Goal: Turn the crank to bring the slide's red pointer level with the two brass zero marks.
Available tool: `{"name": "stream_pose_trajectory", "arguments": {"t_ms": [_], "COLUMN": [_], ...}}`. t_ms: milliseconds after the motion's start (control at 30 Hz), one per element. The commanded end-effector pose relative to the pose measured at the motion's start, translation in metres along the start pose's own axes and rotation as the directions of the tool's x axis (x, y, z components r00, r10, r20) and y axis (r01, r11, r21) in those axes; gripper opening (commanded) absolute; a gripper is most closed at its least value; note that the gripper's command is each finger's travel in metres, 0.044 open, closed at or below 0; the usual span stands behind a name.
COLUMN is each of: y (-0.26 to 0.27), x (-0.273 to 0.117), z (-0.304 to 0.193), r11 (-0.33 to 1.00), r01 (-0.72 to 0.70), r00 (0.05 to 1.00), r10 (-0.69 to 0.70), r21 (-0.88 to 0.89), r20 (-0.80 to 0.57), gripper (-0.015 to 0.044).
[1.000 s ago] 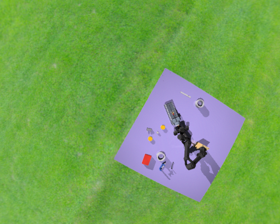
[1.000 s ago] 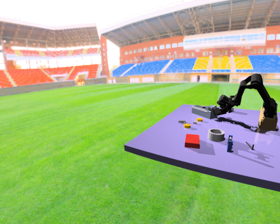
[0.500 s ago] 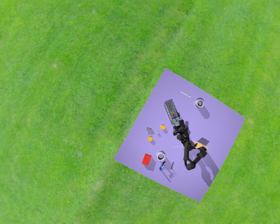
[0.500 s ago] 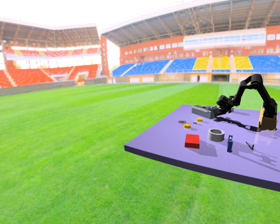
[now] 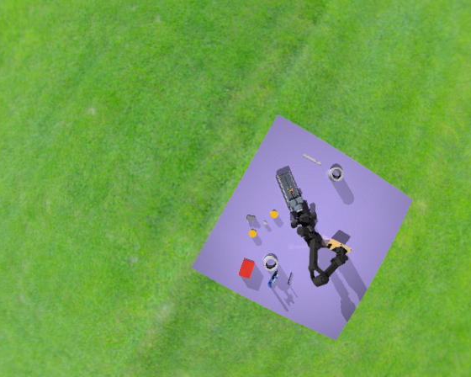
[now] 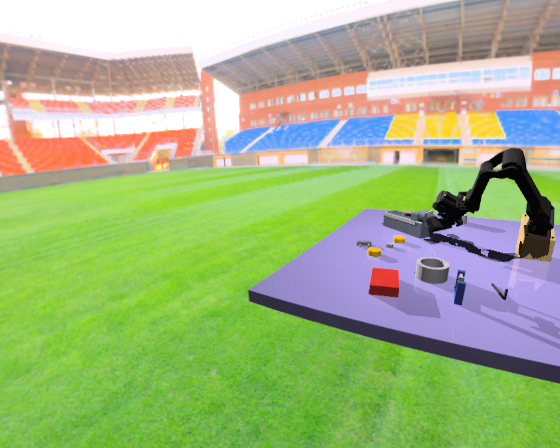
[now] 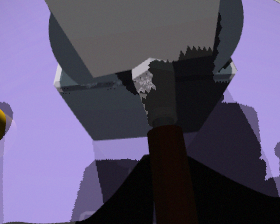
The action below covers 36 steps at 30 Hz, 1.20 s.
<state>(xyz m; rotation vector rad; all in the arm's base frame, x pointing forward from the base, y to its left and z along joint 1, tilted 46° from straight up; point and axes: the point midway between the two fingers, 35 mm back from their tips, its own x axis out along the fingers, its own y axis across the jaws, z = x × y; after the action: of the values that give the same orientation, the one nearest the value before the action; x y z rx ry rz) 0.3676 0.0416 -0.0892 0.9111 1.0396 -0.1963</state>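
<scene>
The machine (image 5: 284, 181) (image 6: 403, 225) is a long grey housing with a slide, and a dark block and rounded part show at its near end in the wrist view (image 7: 136, 110). The red pointer (image 5: 291, 191) is a tiny spot near the middle of the slide; beside it are small brass-coloured specks, too small to tell whether they are level. The crank's grey arm (image 7: 161, 100) leads to a brown-red handle (image 7: 170, 155). My gripper (image 5: 303, 209) (image 6: 433, 225) (image 7: 161, 160) is shut on the handle at the machine's near end. The handle is hidden in the top and exterior views.
On the purple table (image 5: 229, 248) (image 6: 322, 295) are two yellow discs (image 5: 273, 214) (image 5: 252, 233), a red block (image 5: 246, 268) (image 6: 384, 282), two grey rings (image 5: 329, 174) (image 5: 265, 263), a blue item (image 5: 272, 281) (image 6: 459, 292) and a pale bar (image 5: 311, 159).
</scene>
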Motion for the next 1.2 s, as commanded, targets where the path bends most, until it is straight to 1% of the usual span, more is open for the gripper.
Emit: {"name": "stream_pose_trajectory", "arguments": {"t_ms": [0, 1167], "y": [0.0092, 0.0137], "x": [0.001, 0.0003], "z": [-0.0013, -0.0007], "r11": [1.0, 1.0], "r01": [-0.02, -0.02], "r00": [1.0, 1.0], "r10": [0.02, 0.02], "r21": [-0.013, -0.013], "r20": [-0.004, -0.004], "gripper": [0.0, 0.0]}}
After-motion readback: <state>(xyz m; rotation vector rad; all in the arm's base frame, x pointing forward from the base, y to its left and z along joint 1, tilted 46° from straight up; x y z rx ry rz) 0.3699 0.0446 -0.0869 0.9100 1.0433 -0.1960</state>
